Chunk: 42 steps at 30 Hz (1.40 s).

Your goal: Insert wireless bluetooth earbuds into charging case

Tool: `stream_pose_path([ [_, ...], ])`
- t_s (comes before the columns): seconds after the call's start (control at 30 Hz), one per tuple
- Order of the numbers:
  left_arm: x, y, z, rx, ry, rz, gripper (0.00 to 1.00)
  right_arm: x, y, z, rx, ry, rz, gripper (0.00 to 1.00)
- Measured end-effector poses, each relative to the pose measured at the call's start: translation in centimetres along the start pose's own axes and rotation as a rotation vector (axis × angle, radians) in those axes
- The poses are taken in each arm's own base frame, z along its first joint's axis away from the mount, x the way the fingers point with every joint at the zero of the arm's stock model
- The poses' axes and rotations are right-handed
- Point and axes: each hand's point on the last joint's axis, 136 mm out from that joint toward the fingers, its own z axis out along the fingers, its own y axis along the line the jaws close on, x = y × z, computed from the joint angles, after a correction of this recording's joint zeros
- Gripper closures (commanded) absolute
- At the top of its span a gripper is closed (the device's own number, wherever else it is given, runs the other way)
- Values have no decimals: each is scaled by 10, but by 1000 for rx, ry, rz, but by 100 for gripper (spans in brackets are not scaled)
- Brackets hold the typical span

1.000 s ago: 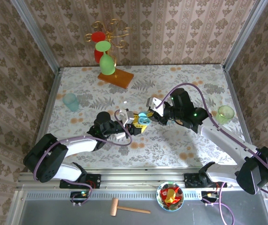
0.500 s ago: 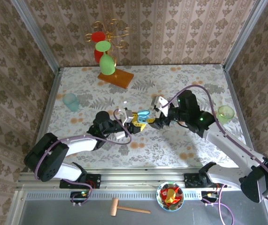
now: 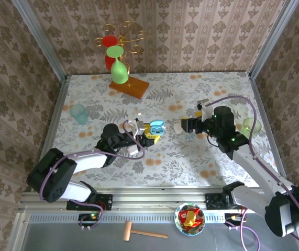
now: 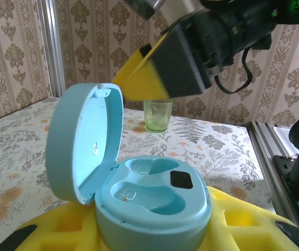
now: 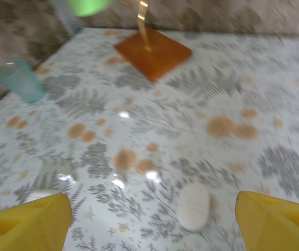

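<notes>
White case (image 5: 194, 205) is blurred; blue case (image 4: 154, 209) cropped below.

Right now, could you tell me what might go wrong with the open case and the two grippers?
The blue charging case is held open in the left gripper; the right gripper, close by, could knock its raised lid. The white pebble-like piece under the open right gripper might skid if nudged.

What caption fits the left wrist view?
Left gripper holds the open pale blue charging case, lid up, both wells looking empty; green cup on the table behind.
</notes>
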Motion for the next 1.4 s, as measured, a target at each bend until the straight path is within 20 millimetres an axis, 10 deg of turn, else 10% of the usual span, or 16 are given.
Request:
stream_pose_path([
  [0.23,-2,-2,-1,11,-8,1,66,64,-40,35,168,313,128,33],
  [0.57,1,-2,-2,8,-6,-3,67,105,-58,70,229,578,181,52],
  [1.4,-1,-4,-3,15,-9,0,67,163,-35,78,54,789,263,55],
])
